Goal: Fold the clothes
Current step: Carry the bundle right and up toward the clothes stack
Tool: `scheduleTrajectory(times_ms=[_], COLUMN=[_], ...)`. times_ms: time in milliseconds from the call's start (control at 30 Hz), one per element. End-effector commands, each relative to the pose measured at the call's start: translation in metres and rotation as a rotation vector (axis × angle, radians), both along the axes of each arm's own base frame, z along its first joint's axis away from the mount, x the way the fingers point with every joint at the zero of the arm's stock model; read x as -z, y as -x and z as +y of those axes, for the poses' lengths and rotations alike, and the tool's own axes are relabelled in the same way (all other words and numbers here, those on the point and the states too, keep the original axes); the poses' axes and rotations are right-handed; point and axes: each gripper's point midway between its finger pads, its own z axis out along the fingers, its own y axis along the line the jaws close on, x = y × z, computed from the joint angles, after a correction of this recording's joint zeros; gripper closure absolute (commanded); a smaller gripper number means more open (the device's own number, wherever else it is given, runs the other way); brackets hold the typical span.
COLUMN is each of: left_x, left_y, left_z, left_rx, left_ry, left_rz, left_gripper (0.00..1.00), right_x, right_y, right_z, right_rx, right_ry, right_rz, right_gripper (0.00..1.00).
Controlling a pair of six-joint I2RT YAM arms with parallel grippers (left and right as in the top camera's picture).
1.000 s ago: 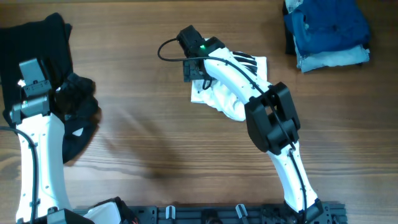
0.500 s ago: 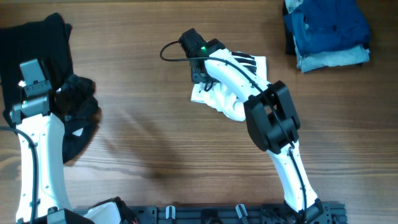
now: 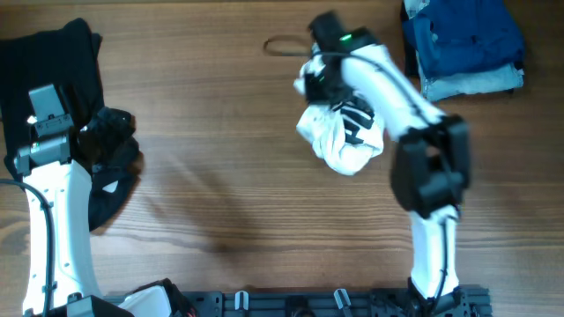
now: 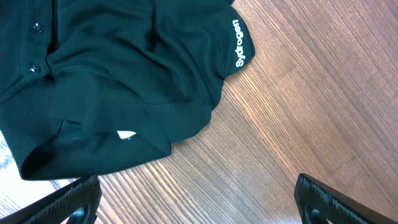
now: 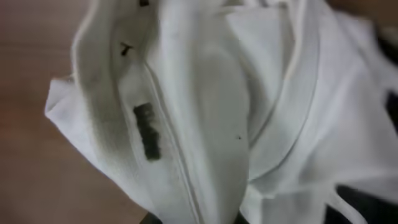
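Both pincers are in view, but only your right pincer is working. Its jaws are pinched almost together on a bunched fold of the white T-shirt, close to a seam that carries a small dark label. The rest of the shirt hangs in a crumpled clump just beneath the fingers, lifted over the wooden table, with its black-striped print showing. Expect it to be light, limp and wrinkly. Thin cloth like this probably slides out of a shallow pinch, so take a deep bite on a hem or shoulder seam, not mid-panel. Your left pincer stands wide open and empty, with a dark garment just ahead of it.
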Motion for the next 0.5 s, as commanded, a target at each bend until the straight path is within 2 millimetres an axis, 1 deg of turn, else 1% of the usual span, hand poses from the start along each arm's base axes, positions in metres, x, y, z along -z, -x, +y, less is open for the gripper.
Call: scheduleTrajectory(times_ms=[0, 67, 167, 200, 300, 433, 467], left_x=[0.0, 0.0, -0.001, -0.002, -0.003, -0.003, -0.003], left_y=[0.0, 0.0, -0.002, -0.003, -0.005, -0.006, -0.006], left_z=[0.005, 0.005, 0.006, 0.006, 0.007, 0.007, 0.007], left_rx=[0.0, 0.0, -0.001, -0.001, -0.001, -0.001, -0.001], left_ry=[-0.019, -0.019, -0.023, -0.024, -0.028, -0.028, -0.028], left_rz=[0.011, 0.01, 0.0, -0.006, -0.015, -0.016, -0.016], left_gripper=[0.0, 0.0, 0.0, 0.0, 0.0, 0.0, 0.0], right_x=[-0.158, -0.193, -0.232, -0.241, -0.261, -0.271, -0.275], right_y=[-0.009, -0.007, -0.004, -0.004, -0.004, -0.013, -0.016], right_z=[-0.044, -0.075, -0.123, -0.14, -0.185, -0.232, -0.246], right_rx=[-0.024, 0.025, 0.138, 0.176, 0.285, 0.368, 0.385], right_ry=[-0.186, -0.197, -0.192, -0.188, -0.173, -0.125, -0.091], right_rz=[-0.328, -0.41, -0.512, -0.541, -0.61, -0.683, -0.716], right_gripper=[0.96, 0.96, 0.96, 0.96, 0.96, 0.96, 0.96])
